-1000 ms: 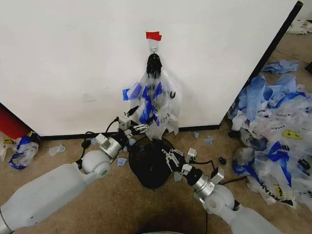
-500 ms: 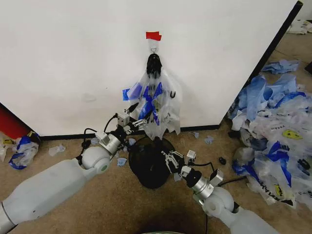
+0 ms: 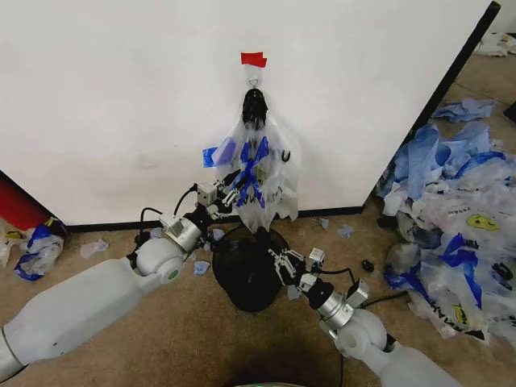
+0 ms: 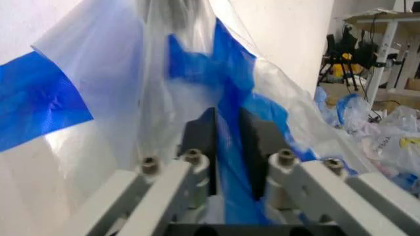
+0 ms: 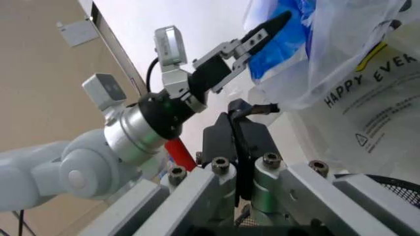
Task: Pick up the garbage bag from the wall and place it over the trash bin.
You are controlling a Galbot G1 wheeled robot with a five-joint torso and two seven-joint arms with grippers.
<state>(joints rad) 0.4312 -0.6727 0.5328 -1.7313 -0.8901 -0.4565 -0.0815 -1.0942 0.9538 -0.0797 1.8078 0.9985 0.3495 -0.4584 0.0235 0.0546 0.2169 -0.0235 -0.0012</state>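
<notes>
bag [image 3: 256, 173] on wall hook | left pincer [image 3: 231, 196] now closing on blue fold | right pincer [image 3: 280, 262] shut, empty, over bin [image 3: 250, 278] | grasp being made

The garbage bag [image 5: 367, 93] reads "HAPPY EVER", partly cut off.

The left gripper [image 3: 235, 194] is now closing on the bag's [image 3: 262, 173] blue fold.
</notes>
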